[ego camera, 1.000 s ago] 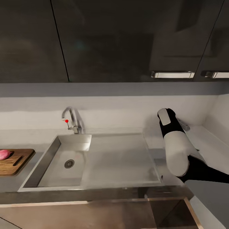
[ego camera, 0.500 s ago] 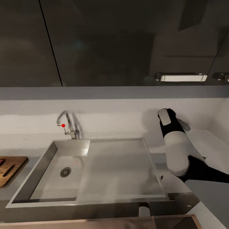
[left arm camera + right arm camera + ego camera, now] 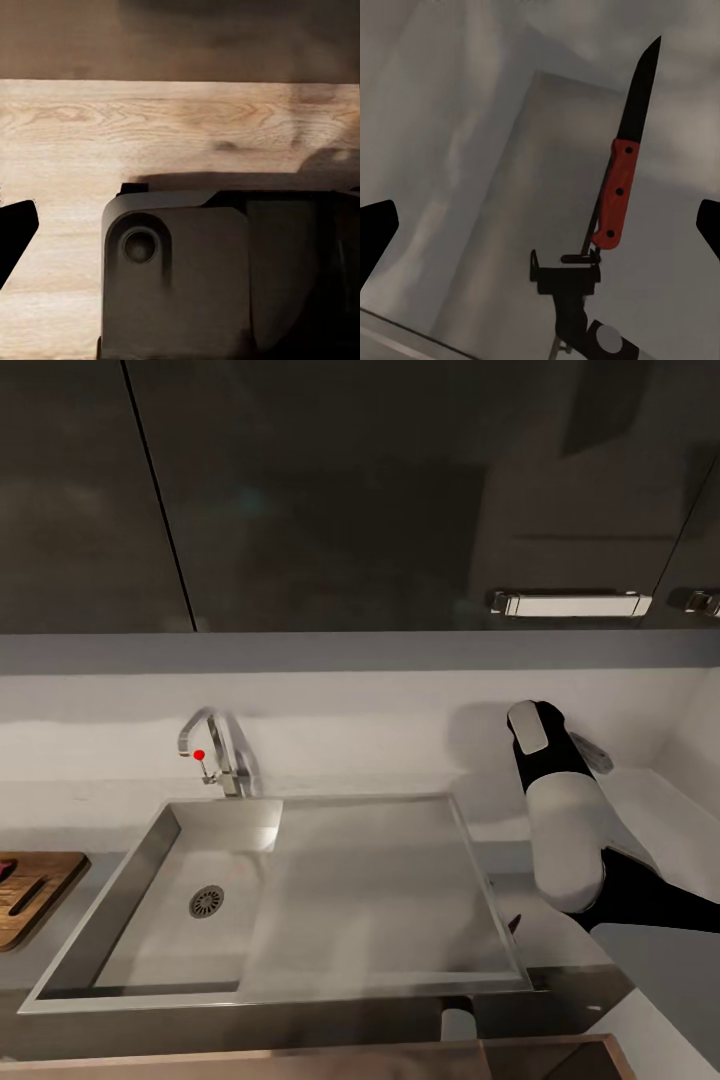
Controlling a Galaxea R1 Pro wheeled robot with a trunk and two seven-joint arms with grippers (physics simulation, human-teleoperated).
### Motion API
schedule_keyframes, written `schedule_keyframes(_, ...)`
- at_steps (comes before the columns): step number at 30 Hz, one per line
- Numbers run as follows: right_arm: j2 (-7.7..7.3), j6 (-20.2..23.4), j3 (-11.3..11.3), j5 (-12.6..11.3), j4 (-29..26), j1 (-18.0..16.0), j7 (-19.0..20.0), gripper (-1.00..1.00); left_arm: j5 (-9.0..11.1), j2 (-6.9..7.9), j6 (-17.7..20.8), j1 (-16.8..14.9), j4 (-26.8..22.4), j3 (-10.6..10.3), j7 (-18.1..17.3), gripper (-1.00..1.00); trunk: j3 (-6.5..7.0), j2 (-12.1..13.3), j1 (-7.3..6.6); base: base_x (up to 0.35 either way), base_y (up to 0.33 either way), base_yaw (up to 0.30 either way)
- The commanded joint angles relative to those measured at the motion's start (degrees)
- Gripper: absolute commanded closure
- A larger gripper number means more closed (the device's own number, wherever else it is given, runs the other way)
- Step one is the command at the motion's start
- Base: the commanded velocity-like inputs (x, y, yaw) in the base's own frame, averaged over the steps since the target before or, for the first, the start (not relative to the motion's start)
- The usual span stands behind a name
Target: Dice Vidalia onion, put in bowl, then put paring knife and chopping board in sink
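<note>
The grey sink (image 3: 120, 905) has its basin on the left and a flat drainboard (image 3: 370, 890) on the right. At the far left edge lies the chopping board (image 3: 30, 895), with a pink sliver of the Vidalia onion (image 3: 4, 867) on it. My right arm (image 3: 562, 830) reaches over the countertop (image 3: 640, 810) to the right of the sink. My right gripper (image 3: 546, 217) is open, fingers wide apart. The paring knife (image 3: 619, 191), with its red handle and dark blade, lies ahead between them, untouched. My left gripper (image 3: 180, 225) hangs low and looks open. The bowl is out of view.
A chrome tap (image 3: 222, 750) with a red knob stands behind the basin. Dark wall cabinets (image 3: 400, 490) hang above the pale backsplash. A side wall closes the counter at the far right. In the left wrist view I see wooden floor (image 3: 150, 120) and my dark base (image 3: 225, 277).
The head camera swung right and nearer, so the board and onion slid toward the left edge. In the last half second my right arm edged slightly right.
</note>
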Motion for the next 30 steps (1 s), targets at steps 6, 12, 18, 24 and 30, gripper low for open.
schedule_keyframes(6,0.04,0.56,-0.16,0.14,-0.03,-0.06,-0.24,-1.00,0.63,0.15,-0.32,-0.05,1.88,-0.34,-0.07,-1.00,-0.12,-0.12,0.03,0.000,0.000,0.000)
schedule_keyframes(12,0.04,0.56,-0.16,0.24,0.49,-0.06,-0.26,-1.00,0.64,0.20,-0.46,-0.06,2.77,-0.23,-0.08,-1.00,-0.12,-0.12,0.03,0.003,-0.029,0.000)
schedule_keyframes(18,0.01,0.56,-0.17,0.25,0.59,-0.06,-1.06,-1.00,0.67,0.40,-0.50,-0.07,2.86,-0.21,-0.08,-1.00,-0.12,-0.12,0.03,0.121,-0.166,0.000)
schedule_keyframes(24,-0.04,0.62,-0.24,0.26,0.60,-0.04,-1.52,-1.00,0.74,0.95,-0.46,-0.05,2.85,-0.14,-0.08,-1.00,-0.12,-0.12,0.03,0.260,-0.046,0.000)
schedule_keyframes(30,-0.06,0.65,-0.23,0.25,0.61,0.00,-1.57,-1.00,1.59,1.11,-0.45,-0.04,2.86,-0.19,-0.08,-1.00,-0.12,-0.12,0.03,0.287,0.015,0.000)
